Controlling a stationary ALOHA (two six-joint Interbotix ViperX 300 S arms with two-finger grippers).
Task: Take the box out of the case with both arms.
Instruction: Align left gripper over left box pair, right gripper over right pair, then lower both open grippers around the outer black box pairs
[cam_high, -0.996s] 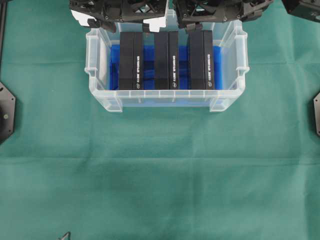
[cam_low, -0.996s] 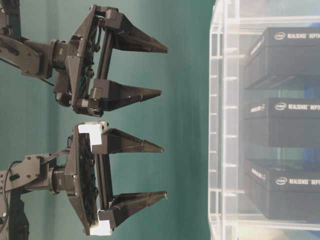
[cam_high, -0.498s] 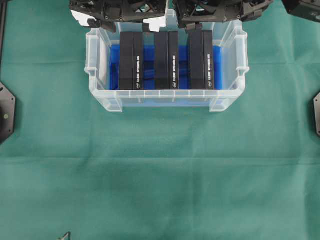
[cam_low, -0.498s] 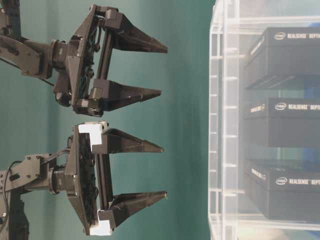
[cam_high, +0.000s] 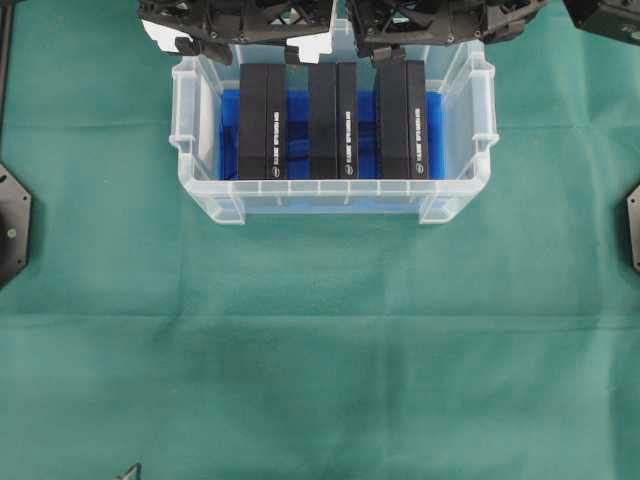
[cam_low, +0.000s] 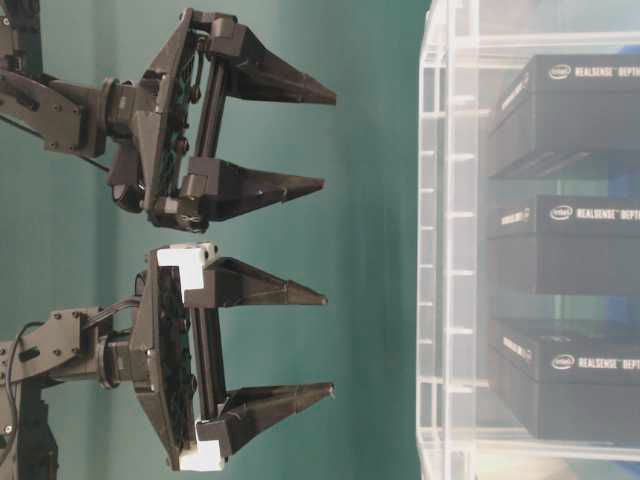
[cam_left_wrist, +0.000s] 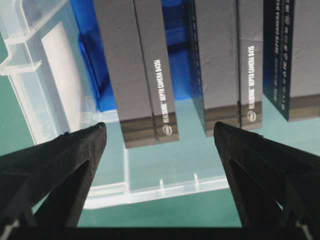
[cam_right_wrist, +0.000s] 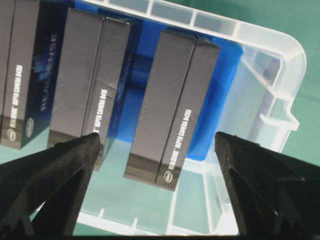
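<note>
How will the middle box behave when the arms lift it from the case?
Middle box looks like rigid matte cardboard with crisp edges, so probably stiff and not slippery. It stands on a narrow edge with gaps either side, so a one-sided push may tip it toward the left box.

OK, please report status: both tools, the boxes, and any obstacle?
Left tool open, right tool open, both empty. Three black camera boxes standing in clear case, none touched. No obstacle seen.

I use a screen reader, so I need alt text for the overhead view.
Three black boxes stand side by side in a clear plastic case with a blue liner, on a green cloth. Both end effectors sit at the case's far rim, left and right.
</note>
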